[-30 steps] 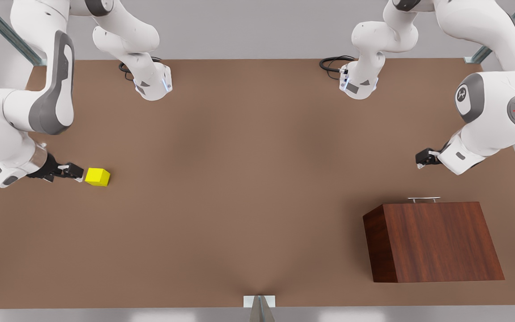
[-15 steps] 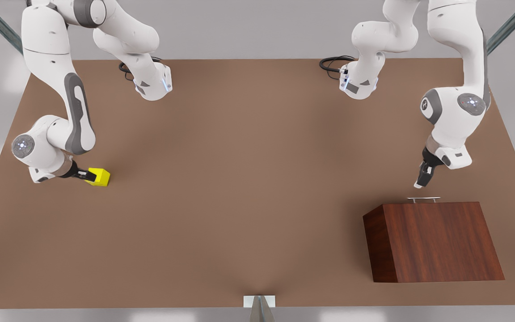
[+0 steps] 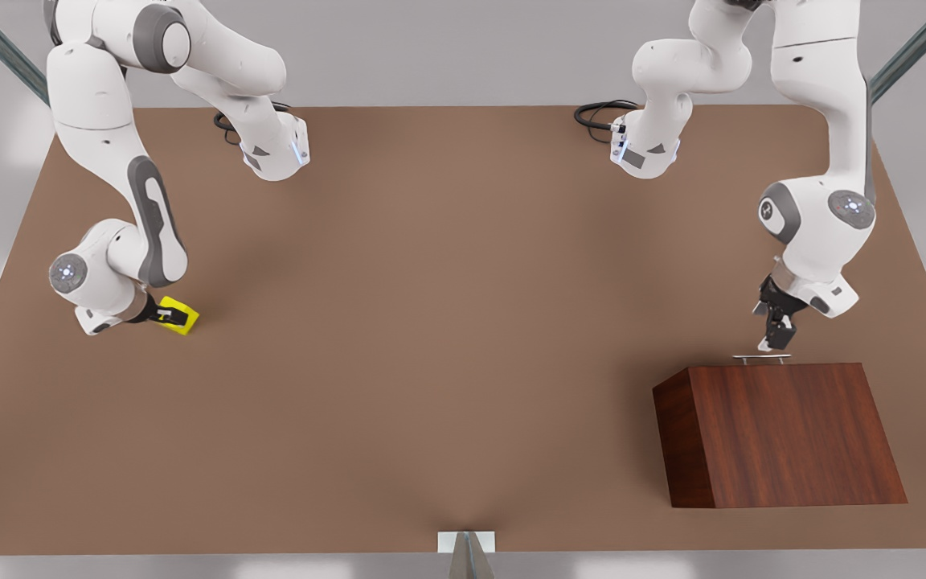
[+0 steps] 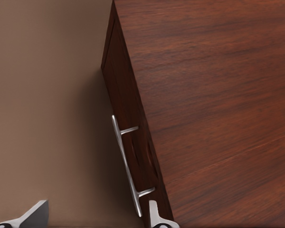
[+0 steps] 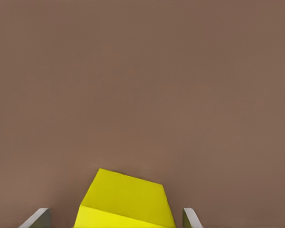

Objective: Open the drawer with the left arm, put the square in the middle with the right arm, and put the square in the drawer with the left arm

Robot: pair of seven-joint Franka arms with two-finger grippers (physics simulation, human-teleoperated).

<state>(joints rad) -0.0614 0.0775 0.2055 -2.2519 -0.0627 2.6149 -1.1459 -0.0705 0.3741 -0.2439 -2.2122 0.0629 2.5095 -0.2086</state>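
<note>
On the front view's left, the right gripper [image 3: 170, 315] straddles the one yellow square [image 3: 182, 320] on the counter [image 3: 431, 322], jaws open. Rightward, the left gripper [image 3: 770, 344], jaws spread, hovers at the single closed drawer's handle [image 3: 762, 359].

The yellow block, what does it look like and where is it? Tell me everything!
The yellow block is a small bright cube with plain, smooth faces. It sits flat on the brown table, far over on the front view's left, well away from the wooden cabinet. The right gripper is down around it, with open fingers on either side. Whether they touch it, I cannot tell.
</note>
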